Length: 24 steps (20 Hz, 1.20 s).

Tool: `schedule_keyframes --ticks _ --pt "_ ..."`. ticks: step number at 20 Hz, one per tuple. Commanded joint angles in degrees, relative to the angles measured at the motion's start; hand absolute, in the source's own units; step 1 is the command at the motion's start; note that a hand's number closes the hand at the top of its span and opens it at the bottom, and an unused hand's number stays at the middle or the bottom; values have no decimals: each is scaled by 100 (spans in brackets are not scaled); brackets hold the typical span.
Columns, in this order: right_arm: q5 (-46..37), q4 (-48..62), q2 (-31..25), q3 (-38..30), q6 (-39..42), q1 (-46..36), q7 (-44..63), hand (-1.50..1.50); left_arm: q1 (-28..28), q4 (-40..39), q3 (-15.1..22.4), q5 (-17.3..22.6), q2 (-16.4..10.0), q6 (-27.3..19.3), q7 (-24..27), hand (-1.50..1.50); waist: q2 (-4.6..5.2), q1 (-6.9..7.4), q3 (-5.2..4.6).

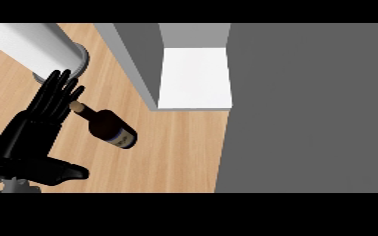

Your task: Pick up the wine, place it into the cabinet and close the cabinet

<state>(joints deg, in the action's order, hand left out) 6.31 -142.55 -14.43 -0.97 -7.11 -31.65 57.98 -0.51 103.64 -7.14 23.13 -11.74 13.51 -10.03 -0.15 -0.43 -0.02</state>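
Note:
The wine bottle (111,127) is dark, with a pale cork end (77,106) pointing up-left and a label near its base. It shows on the wooden counter (177,150), and I cannot tell whether it stands or lies. My left hand (37,125) is at the left, fingers (59,92) straight and spread, right beside the bottle's neck, thumb (63,172) stretched out below. It holds nothing. The open cabinet (140,65) shows a white inside floor (196,77) just beyond the bottle. My right hand is nowhere in the view.
A broad grey panel (303,110) fills the right side, next to the cabinet opening. A white cylinder (37,45) on a grey round base stands at the top left, just behind my left hand's fingers.

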Motion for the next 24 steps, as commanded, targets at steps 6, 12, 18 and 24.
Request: schedule_keyframes --ticks 6,12,18,24 --pt "556 -942 -70 -79 -131 -95 752 -150 291 -1228 -371 -88 -155 876 1188 -150 -9 -16 -3" --pt "149 -501 169 237 -209 -76 221 -150 481 -1901 -50 -682 146 998 1905 -150 6 29 -3" --pt "303 -950 -16 119 -222 -124 689 -150 -163 -3251 -360 -915 -63 1087 2422 -150 0 -47 -5" --pt "-46 -574 172 446 -315 -156 356 -150 -302 -3719 -81 -1331 299 890 2895 -150 5 13 -3"
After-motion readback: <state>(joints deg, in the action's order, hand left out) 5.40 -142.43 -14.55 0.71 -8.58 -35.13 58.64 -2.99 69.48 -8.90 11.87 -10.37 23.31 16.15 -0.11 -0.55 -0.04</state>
